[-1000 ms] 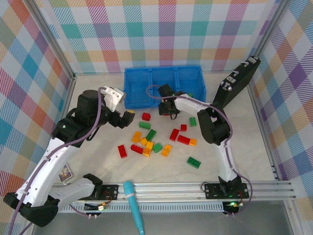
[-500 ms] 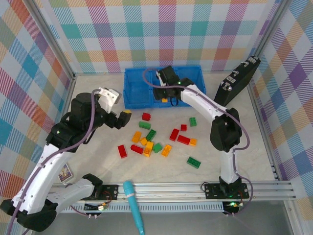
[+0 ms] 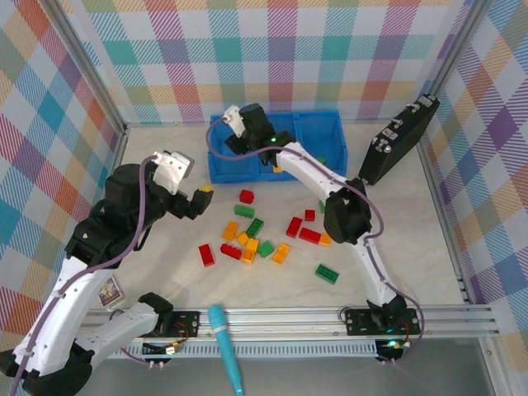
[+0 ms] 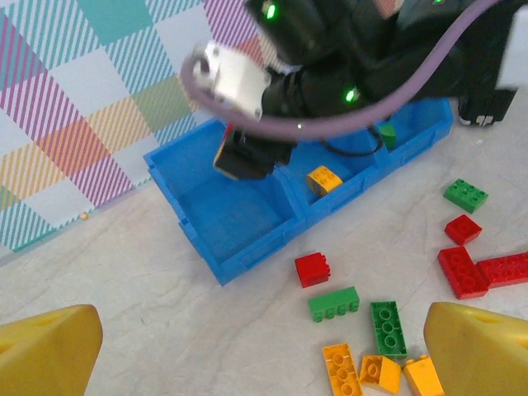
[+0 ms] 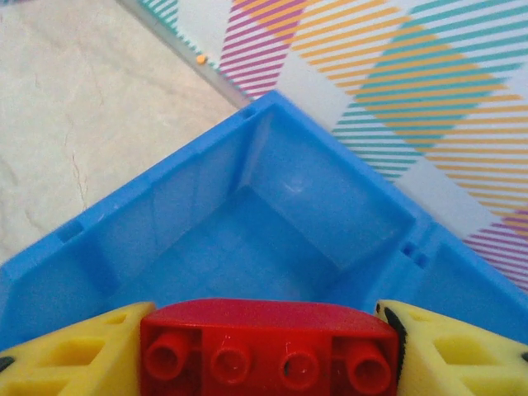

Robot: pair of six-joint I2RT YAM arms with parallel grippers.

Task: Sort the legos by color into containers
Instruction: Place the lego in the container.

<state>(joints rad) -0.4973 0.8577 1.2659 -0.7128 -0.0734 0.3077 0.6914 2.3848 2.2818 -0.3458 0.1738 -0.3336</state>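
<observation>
Right hand (image 5: 268, 356) pinching glossy red studded brick (image 5: 264, 323), above smooth blue bin (image 5: 165, 206), probably leftmost square compartment, left hand (image 4: 264, 346) wide

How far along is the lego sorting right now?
Done: one yellow-orange brick lies in the middle compartment of the blue plastic bin, and one green brick in its right compartment. In hand: the right gripper holds a red studded brick over the empty left compartment. Remaining: the loose bricks on the table; the left gripper is open.
</observation>
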